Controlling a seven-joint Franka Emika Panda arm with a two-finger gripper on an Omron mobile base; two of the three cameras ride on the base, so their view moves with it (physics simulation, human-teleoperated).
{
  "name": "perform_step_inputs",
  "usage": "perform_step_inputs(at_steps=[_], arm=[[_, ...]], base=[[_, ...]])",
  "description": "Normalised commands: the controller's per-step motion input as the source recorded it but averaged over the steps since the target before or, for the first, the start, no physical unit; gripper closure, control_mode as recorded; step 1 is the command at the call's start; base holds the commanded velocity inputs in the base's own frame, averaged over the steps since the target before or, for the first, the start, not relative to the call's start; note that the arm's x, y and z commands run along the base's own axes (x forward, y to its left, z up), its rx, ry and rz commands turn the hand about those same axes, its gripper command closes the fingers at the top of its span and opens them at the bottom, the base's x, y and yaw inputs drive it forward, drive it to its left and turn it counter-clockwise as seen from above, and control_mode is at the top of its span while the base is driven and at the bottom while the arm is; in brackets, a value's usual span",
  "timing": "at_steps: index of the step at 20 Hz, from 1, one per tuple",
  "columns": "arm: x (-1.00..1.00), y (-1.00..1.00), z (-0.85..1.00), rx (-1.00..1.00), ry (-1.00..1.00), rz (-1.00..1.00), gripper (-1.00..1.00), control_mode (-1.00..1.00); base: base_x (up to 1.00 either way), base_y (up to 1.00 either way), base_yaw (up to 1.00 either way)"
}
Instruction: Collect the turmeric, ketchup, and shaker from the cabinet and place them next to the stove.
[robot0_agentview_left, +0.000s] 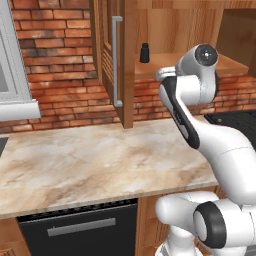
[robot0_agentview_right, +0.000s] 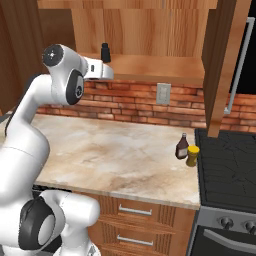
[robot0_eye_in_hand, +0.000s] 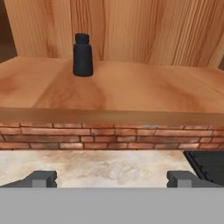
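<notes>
the shaker (robot0_eye_in_hand: 82, 55) stands upright on the cabinet (robot0_agentview_left: 190, 65) shelf, toward its left end and set back near the rear wood wall, apart from everything else. the cabinet door hangs open, slats and long grey handle (robot0_agentview_left: 117, 61) facing out in the left base view. the gripper (robot0_eye_in_hand: 112, 178) sits in front of the shelf edge, below the level of the shelf top, its fingers (robot0_eye_in_hand: 41, 178) spread wide with nothing between them (the shaker lies ahead and a bit left of the gap, well clear of both tips). the ketchup (robot0_agentview_right: 182, 146) and the turmeric (robot0_agentview_right: 192, 156) stand upright on the counter (robot0_agentview_right: 110, 155), close together, the turmeric just beside the left edge of the stove (robot0_agentview_right: 227, 170) and the ketchup just to its left and slightly further back. a brick wall (robot0_agentview_right: 135, 102) runs under the shelf, with a grey outlet (robot0_agentview_right: 163, 93) on it
</notes>
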Motion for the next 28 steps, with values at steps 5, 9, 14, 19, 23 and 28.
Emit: perform_step_inputs(at_steps=[5,9,14,19,23,28], arm=[[0.09,0.0,0.08,0.03,-0.01,0.0,-1.0,-1.0],[0.24,0.06,0.16,0.01,-0.01,0.0,-1.0,-1.0],[0.26,0.22,0.4,0.0,-0.08,0.0,-1.0,-1.0],[0.34,0.21,0.39,0.0,-0.07,0.0,-1.0,-1.0],[0.45,0.14,0.21,0.0,-0.01,0.0,-1.0,-1.0],[0.52,0.16,0.08,0.0,0.0,0.0,-1.0,-1.0]], base=[[0.0,0.0,0.0],[0.0,0.0,0.0],[0.0,0.0,0.0],[0.0,0.0,0.0],[0.0,0.0,0.0],[0.0,0.0,0.0]])
